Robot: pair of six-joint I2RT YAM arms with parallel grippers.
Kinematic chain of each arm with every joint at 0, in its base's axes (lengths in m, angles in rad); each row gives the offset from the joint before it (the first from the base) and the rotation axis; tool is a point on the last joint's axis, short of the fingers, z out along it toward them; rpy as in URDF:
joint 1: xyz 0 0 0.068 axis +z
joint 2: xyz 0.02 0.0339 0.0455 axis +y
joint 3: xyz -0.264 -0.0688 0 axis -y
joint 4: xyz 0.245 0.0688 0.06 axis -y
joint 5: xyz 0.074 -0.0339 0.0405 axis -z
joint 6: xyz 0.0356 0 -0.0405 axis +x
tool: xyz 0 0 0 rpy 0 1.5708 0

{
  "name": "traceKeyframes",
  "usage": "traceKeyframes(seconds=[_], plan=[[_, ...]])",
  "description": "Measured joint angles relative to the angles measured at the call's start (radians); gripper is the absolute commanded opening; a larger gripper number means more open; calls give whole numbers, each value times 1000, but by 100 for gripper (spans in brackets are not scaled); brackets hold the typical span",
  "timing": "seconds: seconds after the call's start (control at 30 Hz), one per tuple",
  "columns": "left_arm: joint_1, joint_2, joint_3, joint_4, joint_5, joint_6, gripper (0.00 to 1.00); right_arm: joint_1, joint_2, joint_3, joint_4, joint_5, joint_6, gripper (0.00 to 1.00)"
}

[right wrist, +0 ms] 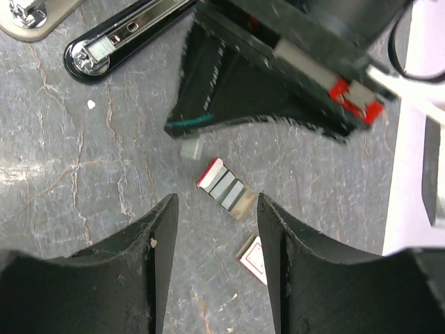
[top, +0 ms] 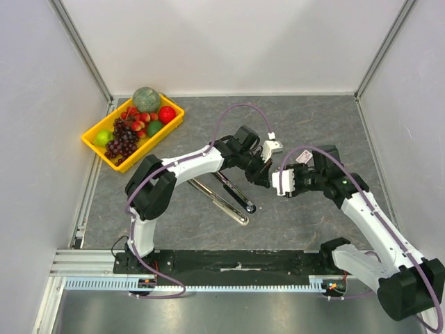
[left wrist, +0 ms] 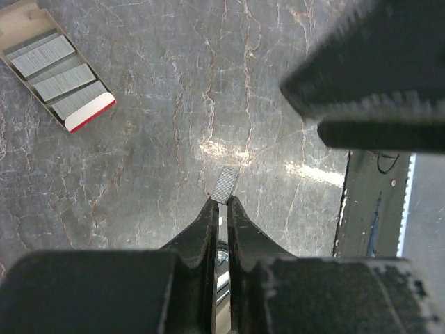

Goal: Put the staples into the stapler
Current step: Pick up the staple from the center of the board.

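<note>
On the far left of the grey marbled table [top: 174, 236], in the overhead view, a yellow plastic tray of fruit [top: 85, 138] plays no part in my job. To its right lies the long black-and-chrome stapler [top: 236, 193], side by side with a separate beige one on the table. The right wrist view shows the chrome end of its magazine facing up, though I cannot tell whether anything already sits in the channel. Next comes the left gripper [left wrist: 221, 203], its jaws closed on a short grey metal strip of staples [left wrist: 226, 184]. It pinches the strip by the near end, and the rest stands out past the fingertips, clear of the table. The strip hangs near the stapler but apart from it, off to the right of the black stapler's tip. Further right, a small grey cardboard tray [right wrist: 224, 188] with three more strips lies flat on the table, and a white-and-red box sleeve [right wrist: 254, 259] lies just beside it. The right gripper [right wrist: 217, 202] hangs above the tray with its fingers apart and nothing between them. I judge the task roughly half done: the stapler is open and one strip is in hand. I have yet to carry the strip to the magazine, seat it in the channel and close the stapler.
</note>
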Motion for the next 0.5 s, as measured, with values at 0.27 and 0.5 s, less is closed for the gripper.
traceKeyframes(seconds=[0.27,0.5], plan=[[32,29,17,0,80,-91,2,140,-2,-39,68,103,40,57],[46,29,20,17,122,-135,2,154,6,-102,137,137,109,56]])
